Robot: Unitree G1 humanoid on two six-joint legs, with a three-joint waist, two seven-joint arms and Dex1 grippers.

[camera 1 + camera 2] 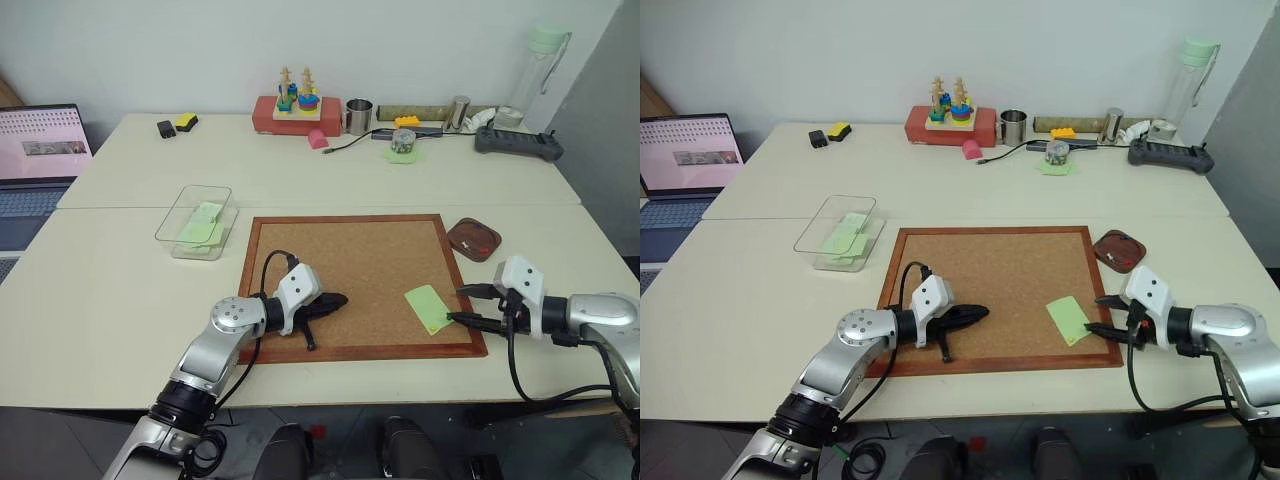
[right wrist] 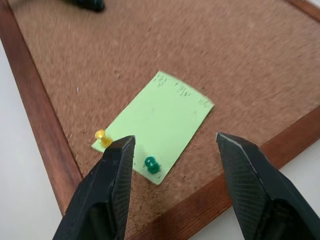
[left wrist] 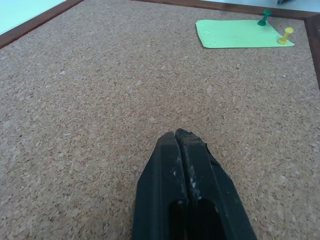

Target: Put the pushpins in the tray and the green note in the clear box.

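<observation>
Left eye view, from my left: the clear box [image 1: 195,222] sits on the table beside the cork board [image 1: 350,260], with pale-green paper inside. My left gripper [image 1: 335,300] lies low over the board, fingers pressed together, holding nothing. The green note [image 2: 157,125] lies near the board's right edge with a yellow pushpin [image 2: 102,136] and a green pushpin [image 2: 151,164] stuck in it. My right gripper [image 2: 175,145] hovers there, fingers apart. The tray [image 1: 474,239] rests off the board's far right corner.
</observation>
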